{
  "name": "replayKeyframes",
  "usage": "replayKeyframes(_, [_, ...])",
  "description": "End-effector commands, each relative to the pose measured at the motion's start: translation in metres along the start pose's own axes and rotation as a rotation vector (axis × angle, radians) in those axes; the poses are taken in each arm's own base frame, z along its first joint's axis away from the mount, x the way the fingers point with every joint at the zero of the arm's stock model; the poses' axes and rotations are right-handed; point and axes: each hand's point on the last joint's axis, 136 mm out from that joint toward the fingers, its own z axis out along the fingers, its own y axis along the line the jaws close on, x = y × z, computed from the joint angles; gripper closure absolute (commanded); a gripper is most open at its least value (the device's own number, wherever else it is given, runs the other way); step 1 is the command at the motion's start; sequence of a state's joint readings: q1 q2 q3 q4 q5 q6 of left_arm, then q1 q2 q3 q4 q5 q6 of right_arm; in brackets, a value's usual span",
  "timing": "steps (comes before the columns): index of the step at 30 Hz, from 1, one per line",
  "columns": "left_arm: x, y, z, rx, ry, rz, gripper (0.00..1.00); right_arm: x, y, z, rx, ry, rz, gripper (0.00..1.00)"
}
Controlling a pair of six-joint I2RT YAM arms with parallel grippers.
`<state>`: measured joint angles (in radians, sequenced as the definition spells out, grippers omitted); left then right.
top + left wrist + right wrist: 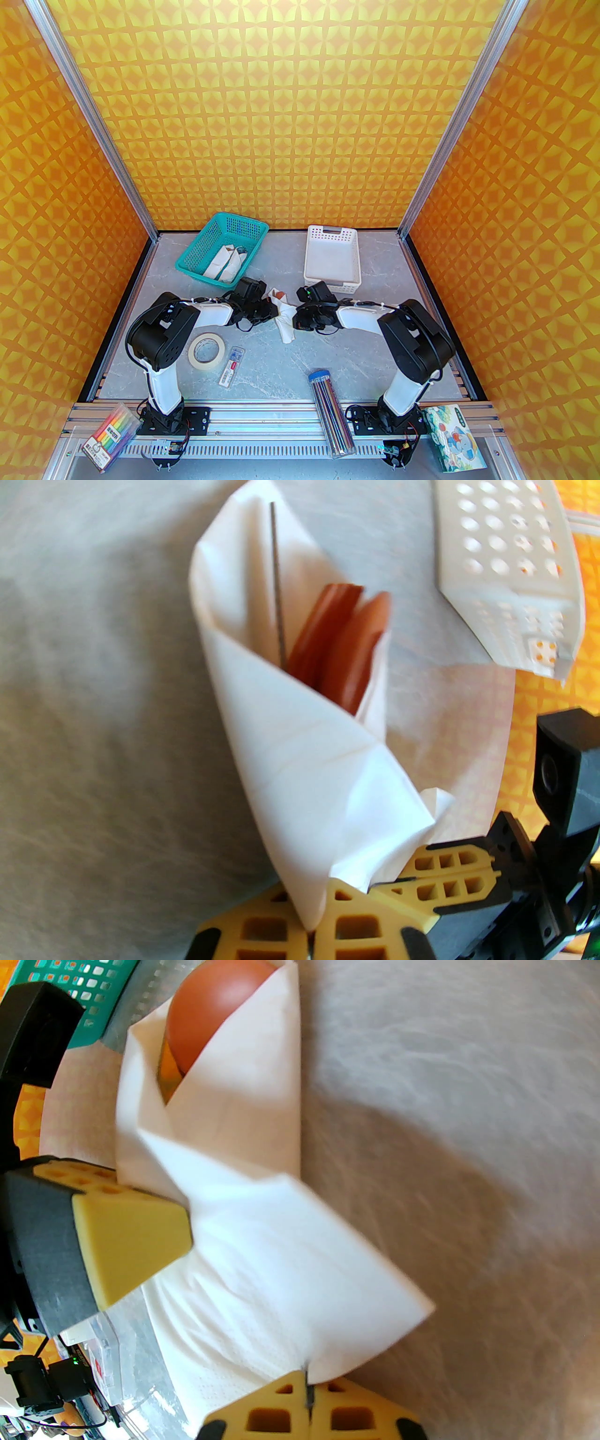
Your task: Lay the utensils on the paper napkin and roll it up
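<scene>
The thin white paper napkin [300,761] is wrapped in a loose cone just ahead of both sets of fingertips, the left gripper [310,930] clamped on its left edge about midway and the right gripper [308,1405] nipped onto a free corner right beside it. Out of the far open mouth poke the reddish-brown round-bowled spoon [211,1011], the orange plastic fork [328,620] and the knife's thin blade [277,583]. I'd reckon the trick is wrapping that flap snugly without tearing the paper or tipping the pieces out
</scene>
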<state>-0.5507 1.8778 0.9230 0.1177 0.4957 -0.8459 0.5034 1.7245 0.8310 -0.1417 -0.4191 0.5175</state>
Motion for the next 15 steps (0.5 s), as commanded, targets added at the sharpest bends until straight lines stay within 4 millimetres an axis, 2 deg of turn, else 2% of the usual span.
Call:
replayKeyframes(1, [-0.006,-0.003,-0.013,-0.012,-0.052,0.075,1.00,-0.007,0.000,-0.015,-0.019,-0.047,0.030,0.92])
replayKeyframes(7, [-0.009,-0.005,-0.020,-0.010,-0.083,0.111,1.00,-0.014,0.005,-0.036,-0.034,-0.090,0.003,0.70])
replayKeyframes(12, [-0.008,-0.007,-0.024,-0.007,-0.085,0.116,1.00,-0.016,-0.002,-0.051,-0.012,-0.112,0.003,0.60])
replayKeyframes(15, [-0.008,-0.010,-0.029,0.001,-0.095,0.132,1.00,-0.020,0.005,-0.057,-0.089,-0.134,0.000,0.53])
